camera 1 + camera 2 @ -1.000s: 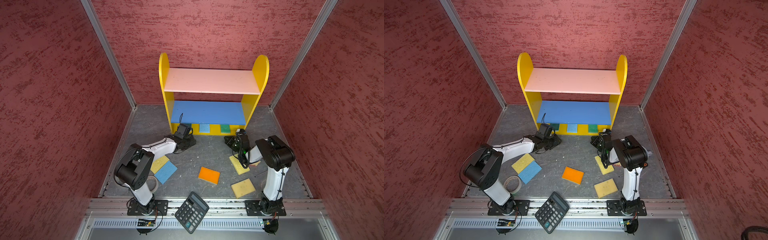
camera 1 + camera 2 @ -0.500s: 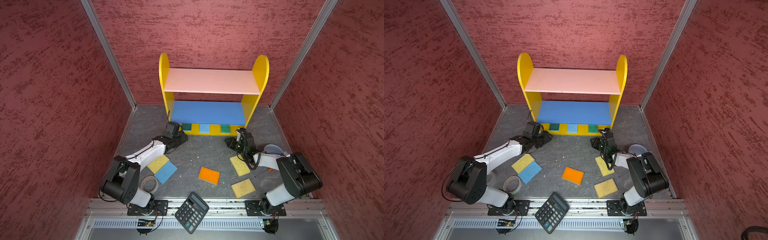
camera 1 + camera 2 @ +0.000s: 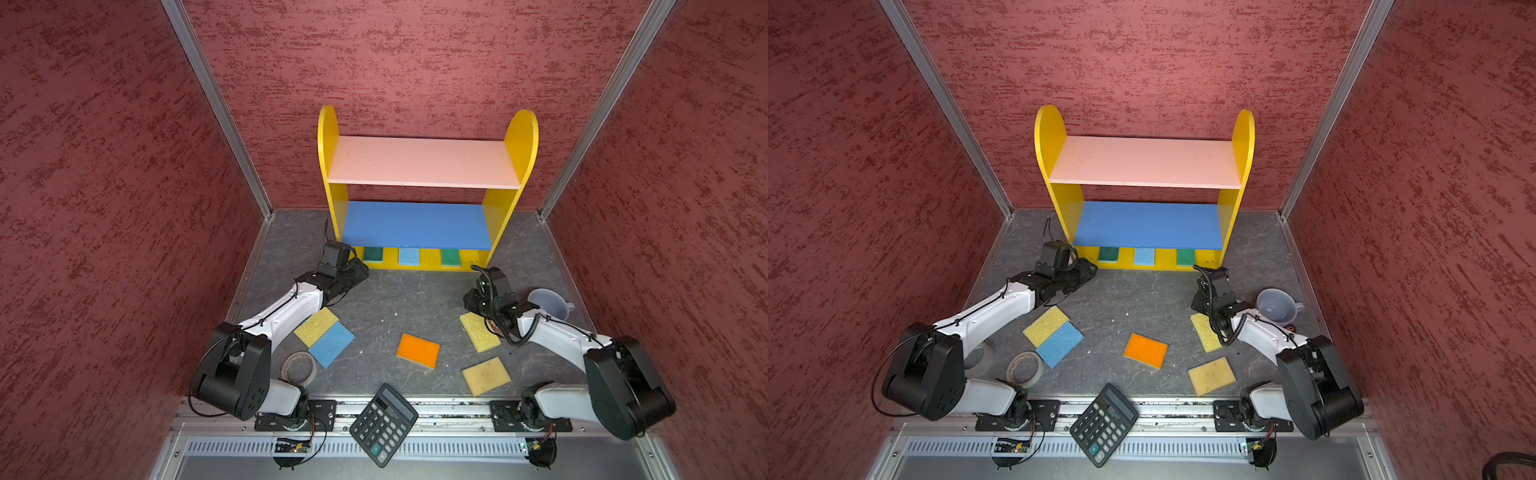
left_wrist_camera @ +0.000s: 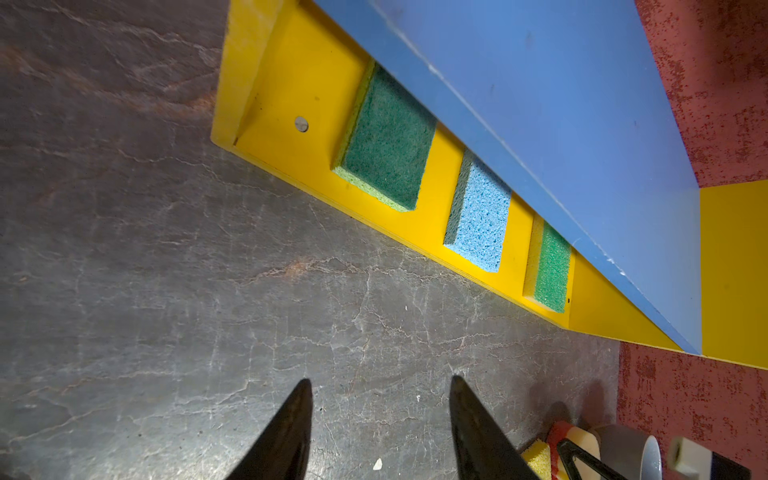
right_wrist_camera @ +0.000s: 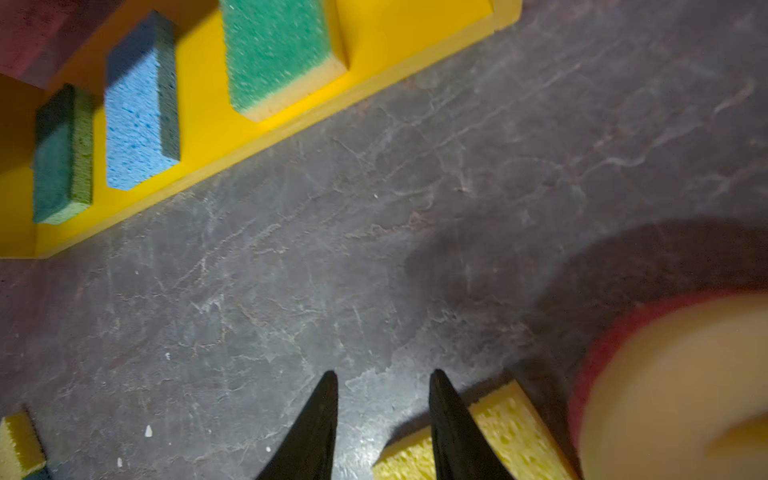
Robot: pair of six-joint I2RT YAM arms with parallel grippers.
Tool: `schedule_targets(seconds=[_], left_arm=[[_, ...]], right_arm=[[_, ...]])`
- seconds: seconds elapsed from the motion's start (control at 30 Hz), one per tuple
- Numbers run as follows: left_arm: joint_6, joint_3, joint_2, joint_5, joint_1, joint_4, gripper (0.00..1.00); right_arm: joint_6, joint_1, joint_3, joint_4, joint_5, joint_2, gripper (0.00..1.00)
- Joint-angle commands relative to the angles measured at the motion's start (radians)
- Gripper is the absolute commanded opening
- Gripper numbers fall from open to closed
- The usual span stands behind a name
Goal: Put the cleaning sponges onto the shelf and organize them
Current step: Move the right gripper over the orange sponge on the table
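The shelf (image 3: 419,162) stands at the back wall. On its yellow bottom board (image 4: 299,91) three cleaning sponges lie in a row: green (image 3: 372,254), blue (image 3: 409,256) and green (image 3: 451,257). On the floor lie a yellow sponge (image 3: 316,327), a blue one (image 3: 332,344) touching it, an orange one (image 3: 418,350) and two more yellow ones (image 3: 480,332) (image 3: 486,376). A round cream sponge with a pink edge (image 5: 673,386) shows in the right wrist view. My left gripper (image 4: 380,380) hangs open and empty by the shelf's left foot. My right gripper (image 5: 383,372) is open and empty beside a yellow sponge (image 5: 511,432).
A black calculator (image 3: 383,424) lies on the front rail. A tape roll (image 3: 298,368) sits by the left arm's base. A grey cup (image 3: 548,305) stands at the right behind the right arm. Red walls close in both sides and the back.
The right gripper has opened and drawn back from the shelf's right end. Both arms' elbows have dropped low. The left gripper has opened a little wider and shifted slightly left.
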Motion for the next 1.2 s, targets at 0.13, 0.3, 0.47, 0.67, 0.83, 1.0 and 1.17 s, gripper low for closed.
schedule_targets(seconds=[0.13,0.3,0.47,0.67,0.83,1.0,1.17], left_arm=[[0.017,0.0,0.029,0.025,0.013,0.025,0.54],[0.012,0.0,0.041,0.038,0.013,0.023,0.53],[0.024,-0.012,0.012,0.011,0.023,0.005,0.54],[0.023,-0.032,0.026,0.036,0.035,0.019,0.55],[0.014,-0.057,0.024,0.029,0.037,0.044,0.56],[0.0,-0.038,0.053,0.054,0.042,0.059,0.57],[-0.006,0.002,0.098,0.068,0.039,0.053,0.56]], right_arm=[[-0.186,0.168,0.102,-0.093,-0.009,0.069,0.38],[-0.339,0.361,0.147,-0.043,-0.114,0.106,0.47],[-0.376,0.409,0.146,-0.03,-0.121,0.157,0.63],[-0.427,0.424,0.166,-0.036,-0.137,0.225,0.99],[-0.393,0.456,0.116,-0.006,-0.078,0.205,0.99],[-0.35,0.494,0.071,-0.029,-0.001,0.122,0.99],[-0.385,0.501,0.057,-0.086,0.031,0.005,0.9]])
